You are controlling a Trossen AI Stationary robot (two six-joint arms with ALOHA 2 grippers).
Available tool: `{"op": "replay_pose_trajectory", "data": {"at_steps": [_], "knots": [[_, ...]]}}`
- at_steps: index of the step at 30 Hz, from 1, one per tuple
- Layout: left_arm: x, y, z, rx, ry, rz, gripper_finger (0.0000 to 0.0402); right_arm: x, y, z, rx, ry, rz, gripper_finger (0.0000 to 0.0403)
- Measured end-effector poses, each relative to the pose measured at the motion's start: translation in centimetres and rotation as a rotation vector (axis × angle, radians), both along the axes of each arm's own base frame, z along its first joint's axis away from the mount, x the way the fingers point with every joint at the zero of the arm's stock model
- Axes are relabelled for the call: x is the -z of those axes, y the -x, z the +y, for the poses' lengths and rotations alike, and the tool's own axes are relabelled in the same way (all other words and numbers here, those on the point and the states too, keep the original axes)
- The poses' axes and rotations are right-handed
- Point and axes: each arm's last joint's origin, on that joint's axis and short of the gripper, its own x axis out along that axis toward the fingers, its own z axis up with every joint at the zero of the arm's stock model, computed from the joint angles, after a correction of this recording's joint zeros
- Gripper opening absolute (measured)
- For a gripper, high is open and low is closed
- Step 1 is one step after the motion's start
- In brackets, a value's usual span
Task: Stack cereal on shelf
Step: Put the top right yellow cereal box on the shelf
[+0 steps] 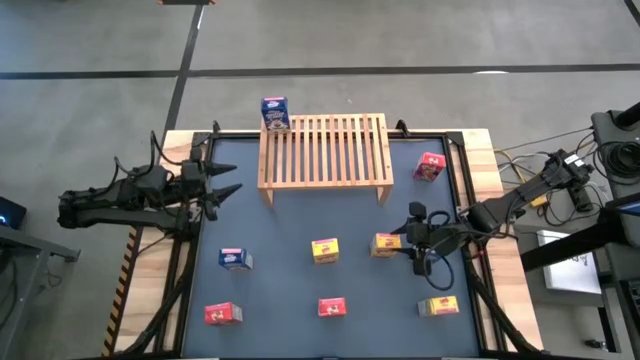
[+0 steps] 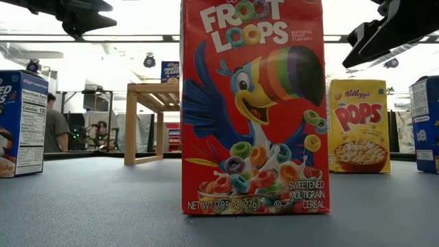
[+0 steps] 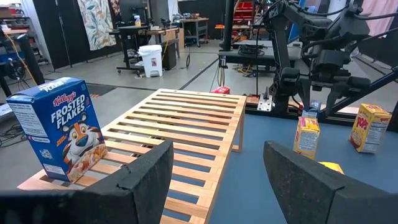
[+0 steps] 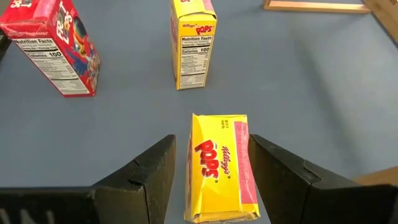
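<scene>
One blue cereal box (image 1: pixel 275 113) stands at the shelf's (image 1: pixel 325 150) ten o'clock corner, eight remain on the table, and the right gripper (image 4: pixel 211 168) straddles a yellow one (image 4: pixel 219 167), unclenched.

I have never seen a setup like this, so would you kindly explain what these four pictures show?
Two robot arms work at a table. One picture looks down from above, one sits at table height, and two come from cameras on the wrists. A wooden shelf carries one blue cereal box at its corner; the other small boxes are on the table. The left gripper waits open beside the shelf, holding nothing. The right gripper is open around a yellow box that stands upright.
</scene>
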Motion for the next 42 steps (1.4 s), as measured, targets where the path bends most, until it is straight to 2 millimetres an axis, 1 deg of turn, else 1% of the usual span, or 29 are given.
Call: {"op": "replay_pose_trajectory", "data": {"at_steps": [21,25,31,34,38,42], "knots": [[0.0,0.0,0.0,0.000,-0.006,-0.001,0.0233,0.1,-0.1,0.0,-0.019,0.040,-0.003,0.0194],[0.0,0.0,0.0,0.000,-0.007,-0.001,0.0233,0.2,-0.2,0.1,-0.027,0.036,0.005,0.0217],[0.0,0.0,0.0,0.000,-0.006,-0.001,0.0233,0.4,-0.3,0.1,-0.026,0.042,0.017,0.0282],[0.0,0.0,0.0,0.000,-0.007,-0.001,0.0233,0.3,-0.3,0.1,0.007,0.033,0.008,0.0306],[0.0,0.0,0.0,0.000,-0.007,-0.001,0.0233,0.5,-0.4,0.1,0.027,0.016,0.015,0.0321],[0.0,0.0,0.0,0.000,-0.007,-0.001,0.0233,1.1,-0.7,0.3,0.030,0.019,0.048,0.0321]]}}
